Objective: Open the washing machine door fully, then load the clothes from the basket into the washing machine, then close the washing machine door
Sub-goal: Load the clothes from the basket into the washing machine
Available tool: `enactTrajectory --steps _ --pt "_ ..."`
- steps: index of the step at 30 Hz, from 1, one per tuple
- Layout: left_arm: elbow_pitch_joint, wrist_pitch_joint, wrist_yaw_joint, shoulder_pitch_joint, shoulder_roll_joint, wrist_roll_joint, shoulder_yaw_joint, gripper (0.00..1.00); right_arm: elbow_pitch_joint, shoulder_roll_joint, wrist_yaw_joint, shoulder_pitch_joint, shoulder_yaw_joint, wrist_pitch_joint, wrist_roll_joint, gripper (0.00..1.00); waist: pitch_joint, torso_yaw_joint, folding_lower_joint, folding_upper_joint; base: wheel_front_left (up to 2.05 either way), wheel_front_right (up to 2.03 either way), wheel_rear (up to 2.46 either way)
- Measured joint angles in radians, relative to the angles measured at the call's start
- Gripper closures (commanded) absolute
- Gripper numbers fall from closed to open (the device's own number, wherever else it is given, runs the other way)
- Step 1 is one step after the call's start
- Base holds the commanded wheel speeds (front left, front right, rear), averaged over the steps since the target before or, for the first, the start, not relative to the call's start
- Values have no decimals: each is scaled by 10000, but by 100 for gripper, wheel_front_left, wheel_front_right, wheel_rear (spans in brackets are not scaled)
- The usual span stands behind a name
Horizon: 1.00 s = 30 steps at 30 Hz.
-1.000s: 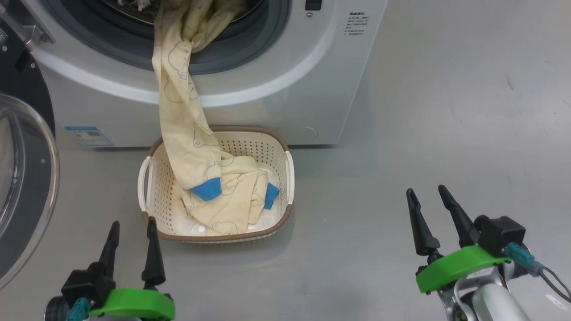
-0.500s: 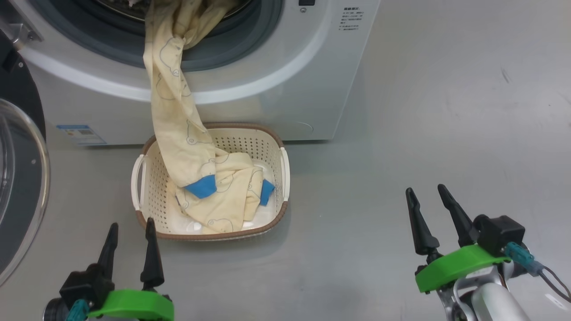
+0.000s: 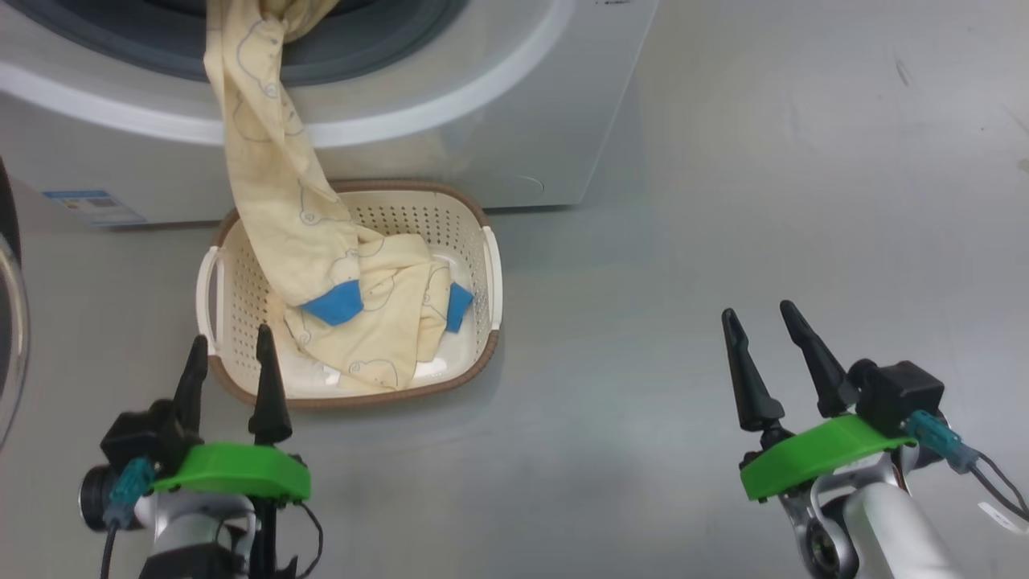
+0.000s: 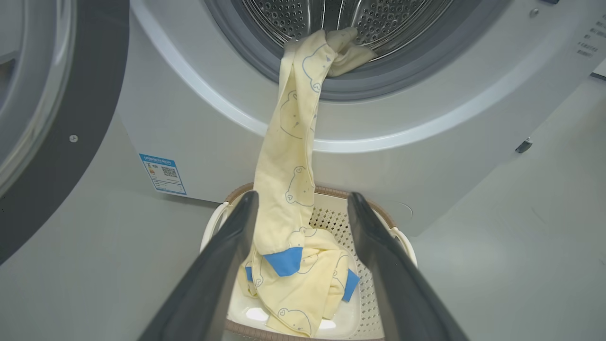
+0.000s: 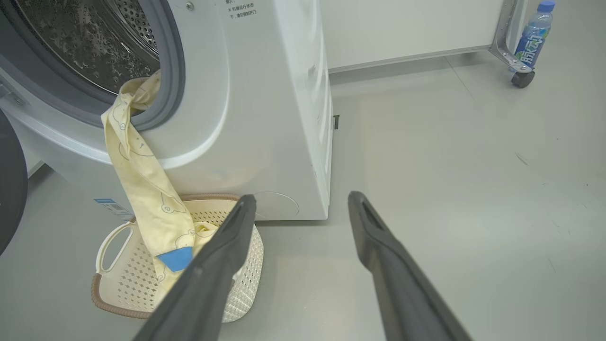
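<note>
1. A smooth grey floor (image 3: pixel 723 201) carries a few faint dark scuffs.
2. A clear bottle (image 5: pixel 534 34) with a blue cap and blue-green label stands beside a metal frame leg (image 5: pixel 503 33) on a black caster (image 5: pixel 522 78).
3. A pale wall (image 5: pixel 402 23) rises behind.

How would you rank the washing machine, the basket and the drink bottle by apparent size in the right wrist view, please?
1. washing machine
2. basket
3. drink bottle, which stands far from the camera, so distance may account for its small look.

light: bright, even | shadows: soft (beneath basket (image 3: pixel 241 297)) | focus: sharp | wrist edges: bowed
</note>
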Motion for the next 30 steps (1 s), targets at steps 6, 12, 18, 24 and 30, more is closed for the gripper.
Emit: enactTrajectory --steps 6,12,18,24,30 --pt "1035 0 -169 -1290 75 117 0 0 -59 0 0 -378 56 0 15 0 631 -188 1 0 0 0 0" --pt "2098 0 -263 -2411 125 128 71 0 -119 -2 0 -691 79 0 88 0 1251 -367 1 0 0 0 0" --pt "3085 0 -347 -3576 301 128 263 0 -205 -2 0 -1108 186 0 88 0 1900 -506 1 0 0 0 0" --pt "3983 0 -433 -4799 472 128 420 0 -305 -2 0 -1533 332 0 88 0 2616 -624 2 0 0 0 0" --pt "4719 0 -441 -5714 617 134 533 0 -328 -2 0 -1861 418 0 104 0 3275 -761 1 0 0 0 0"
